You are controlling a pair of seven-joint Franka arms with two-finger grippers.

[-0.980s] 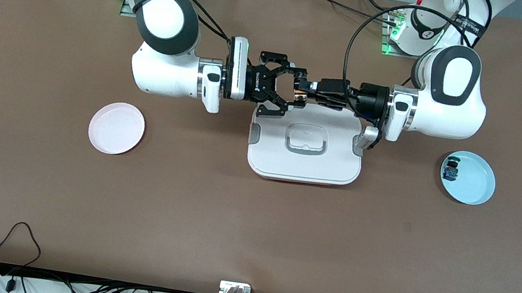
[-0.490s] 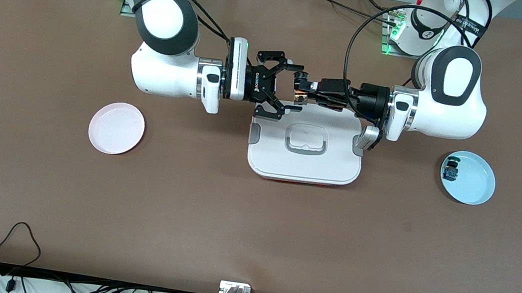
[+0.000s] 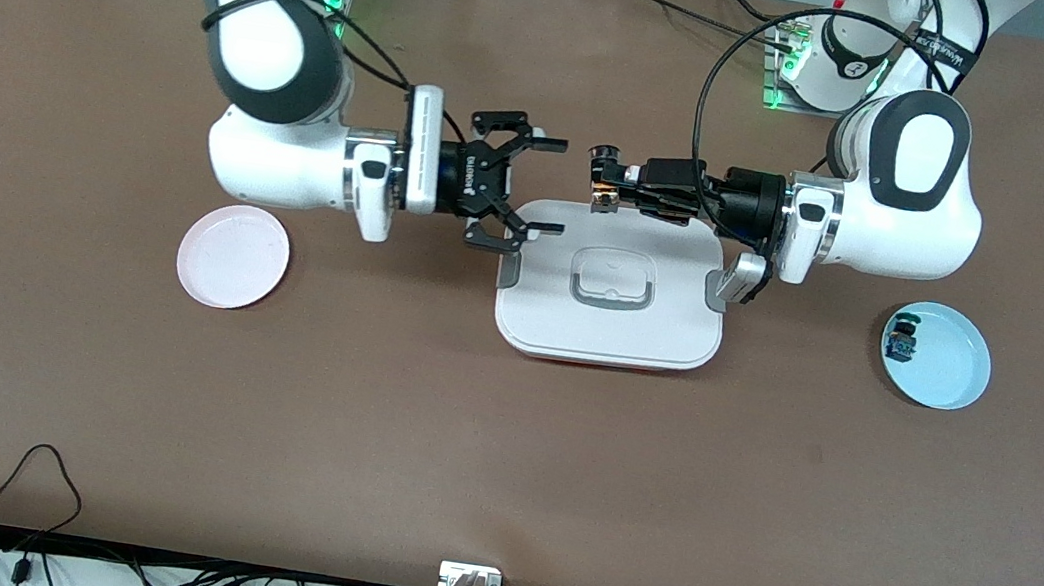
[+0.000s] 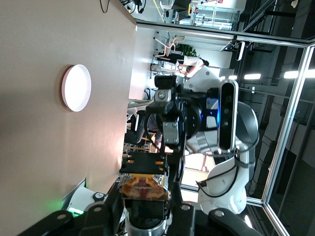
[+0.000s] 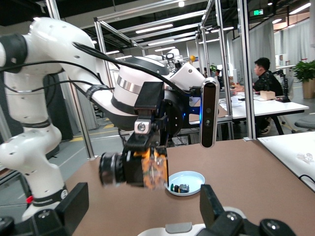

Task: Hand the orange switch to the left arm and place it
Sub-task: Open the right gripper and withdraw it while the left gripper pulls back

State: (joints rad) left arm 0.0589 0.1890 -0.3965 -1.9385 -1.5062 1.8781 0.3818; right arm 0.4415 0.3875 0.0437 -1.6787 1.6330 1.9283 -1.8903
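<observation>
The orange switch (image 3: 602, 183) is held sideways in my shut left gripper (image 3: 609, 185), in the air over the edge of the white box (image 3: 608, 330) that lies nearer the robots' bases. In the left wrist view the switch (image 4: 142, 188) sits between the fingers of the left gripper (image 4: 143, 196). My right gripper (image 3: 551, 187) is open and empty, level with the switch and a short gap from it toward the right arm's end, over the box's corner. In the right wrist view the switch (image 5: 145, 169) hangs ahead of the right gripper (image 5: 142, 206).
A pink plate (image 3: 233, 256) lies toward the right arm's end. A blue plate (image 3: 953, 378) toward the left arm's end holds a small blue-and-green switch (image 3: 902, 342). The box's handle recess (image 3: 612, 280) faces up.
My right gripper, which stood open around the switch, has drawn back toward the right arm's end, still open. The left gripper keeps hold of the switch and has barely moved.
</observation>
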